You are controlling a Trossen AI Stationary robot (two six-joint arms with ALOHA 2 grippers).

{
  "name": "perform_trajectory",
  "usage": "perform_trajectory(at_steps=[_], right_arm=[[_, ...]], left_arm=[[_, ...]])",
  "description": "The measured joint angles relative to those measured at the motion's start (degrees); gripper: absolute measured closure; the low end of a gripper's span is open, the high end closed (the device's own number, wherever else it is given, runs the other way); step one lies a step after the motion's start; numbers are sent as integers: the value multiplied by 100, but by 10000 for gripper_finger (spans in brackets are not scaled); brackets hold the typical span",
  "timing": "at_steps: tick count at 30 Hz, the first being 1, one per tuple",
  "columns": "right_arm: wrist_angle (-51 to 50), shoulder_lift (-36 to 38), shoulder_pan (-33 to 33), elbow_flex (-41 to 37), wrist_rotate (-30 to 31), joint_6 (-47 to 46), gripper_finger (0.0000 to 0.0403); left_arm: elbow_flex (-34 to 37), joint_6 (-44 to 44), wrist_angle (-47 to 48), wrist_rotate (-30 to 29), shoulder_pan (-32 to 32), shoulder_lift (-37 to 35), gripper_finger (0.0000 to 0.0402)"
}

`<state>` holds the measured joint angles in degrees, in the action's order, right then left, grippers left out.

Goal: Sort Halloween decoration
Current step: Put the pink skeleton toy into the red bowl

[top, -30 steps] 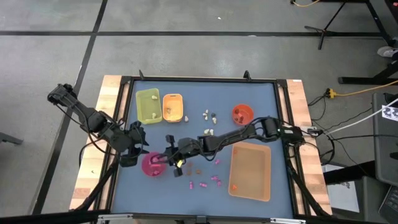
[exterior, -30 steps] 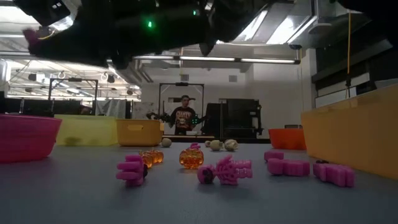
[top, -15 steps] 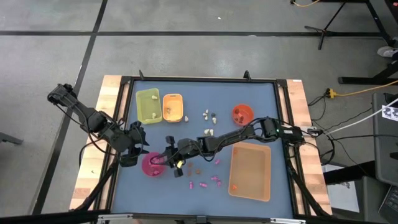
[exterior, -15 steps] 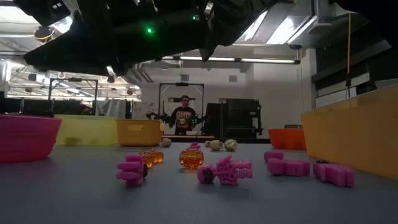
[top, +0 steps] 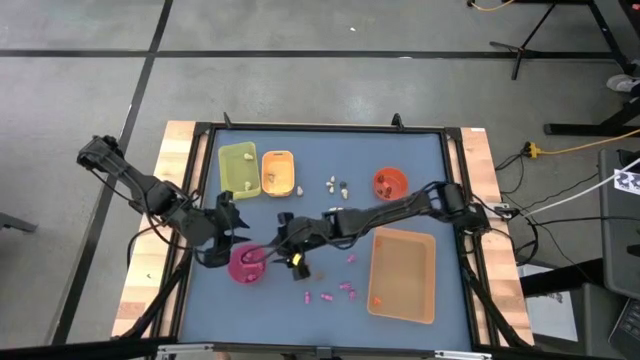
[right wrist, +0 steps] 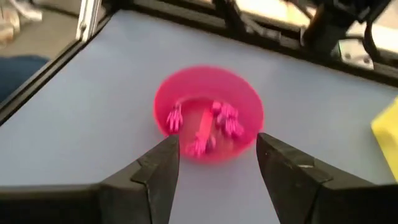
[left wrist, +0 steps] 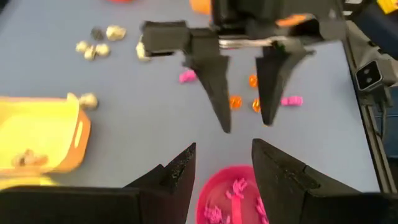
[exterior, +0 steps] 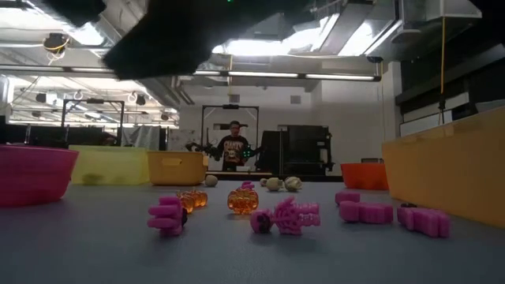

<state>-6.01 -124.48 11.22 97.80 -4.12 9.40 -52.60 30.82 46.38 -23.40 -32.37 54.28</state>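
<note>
The pink bowl stands near the table's left edge with several magenta-pink trinkets lying in it. My right gripper hovers open just to the right of the bowl and above it, its fingers empty. My left gripper hangs open over the bowl's left side, also empty. More decoration pieces lie on the blue mat: pink ones, orange ones and cream ones.
At the far left stand a green tray and a small orange tray. A red bowl sits at the far right and a large tan tray at the near right. A person stands in the room beyond the table.
My right gripper held a pink trinket over the pink bowl, then opened and let it go. It has since drawn back a little toward the table's right edge.
</note>
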Motion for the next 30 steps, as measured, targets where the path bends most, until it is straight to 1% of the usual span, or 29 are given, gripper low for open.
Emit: perform_trajectory(at_steps=[5, 8, 10, 14, 16, 19, 24, 30], right_arm=[[-1334, 688, 0, 0, 2, 158, 193], [-2071, 1070, 0, 0, 44, 165, 193], [-2542, 1297, 2, 0, 236, 169, 193], [-3297, 1700, 0, 0, 805, 172, 193], [-3603, 1835, 0, 0, 1053, 170, 193], [-4049, 1997, 0, 0, 1235, 168, 193], [-4901, 2197, 0, 0, 1261, 101, 193], [-5681, 2367, 58, 0, 1259, -448, 193]], left_arm=[[0, -746, -764, 63, 9, 290, 260], [0, -1129, -1264, 323, 9, 526, 260], [0, -1355, -1584, 484, 14, 721, 260], [0, -1743, -2275, 574, 36, 1189, 260], [0, -1895, -2598, 696, 51, 1439, 260], [0, -2052, -3160, 854, 75, 1840, 260], [0, -2360, -3979, 944, 75, 2434, 260], [0, -2394, -4597, 960, 224, 2902, 260]])
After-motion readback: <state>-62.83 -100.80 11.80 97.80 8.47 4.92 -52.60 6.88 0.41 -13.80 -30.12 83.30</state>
